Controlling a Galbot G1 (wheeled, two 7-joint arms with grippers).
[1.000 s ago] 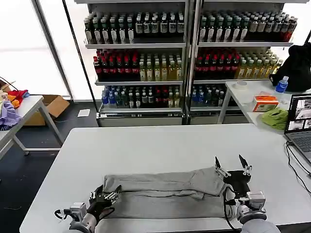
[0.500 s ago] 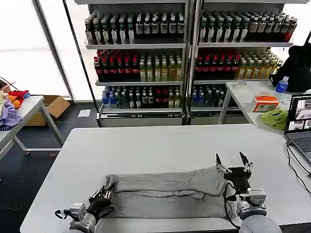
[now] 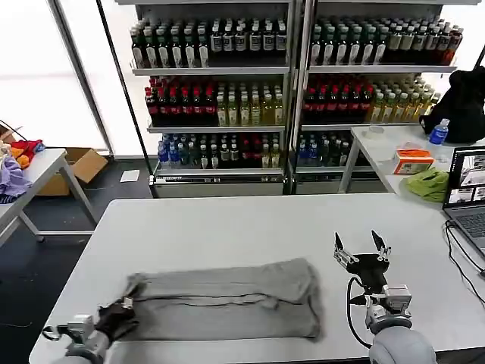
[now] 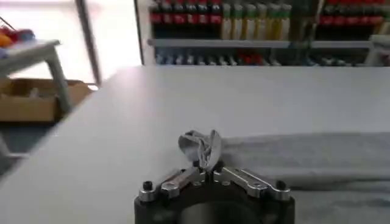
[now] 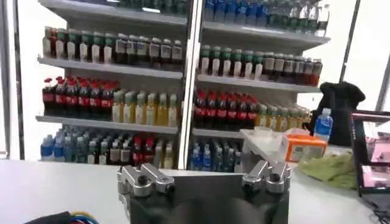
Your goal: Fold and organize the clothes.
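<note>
The left pincer (image 3: 121, 312) clenched the grey shirt's (image 3: 227, 299) end on the counter (image 3: 250, 227); the right pincer (image 3: 361, 250) hovered released. Pulling flat and low would avoid bunching.

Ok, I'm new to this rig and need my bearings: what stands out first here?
A folded grey shirt lies along the near side of the white table. The left tool is shut on the shirt's left end, and the right tool hovers open just right of it. Behind stand shelves of bottled drinks.
</note>
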